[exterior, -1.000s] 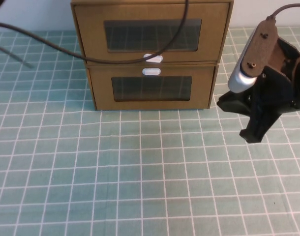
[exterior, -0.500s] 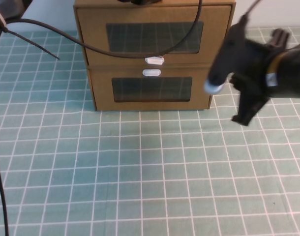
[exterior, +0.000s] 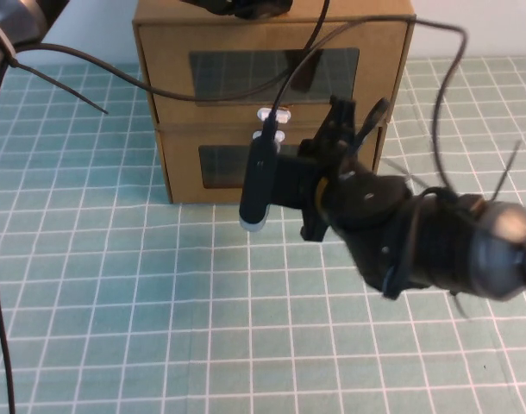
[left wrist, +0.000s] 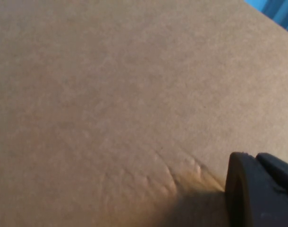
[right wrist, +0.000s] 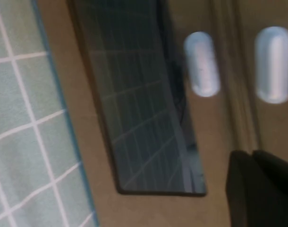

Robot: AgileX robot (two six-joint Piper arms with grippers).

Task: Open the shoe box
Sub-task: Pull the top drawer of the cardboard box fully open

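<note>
Right hand (exterior: 353,121), shut and empty, has swung to the brown cardboard shoe box's (exterior: 272,86) front, just right of its white oval pulls (exterior: 274,114); left hand (exterior: 237,7) atop box, state unclear.

Nothing to read here: no lettering, label, brand or number shows anywhere, neither on the plain brown cardboard of the shoe box (exterior: 272,52) nor on the green grid mat (exterior: 116,302) it stands on.
</note>
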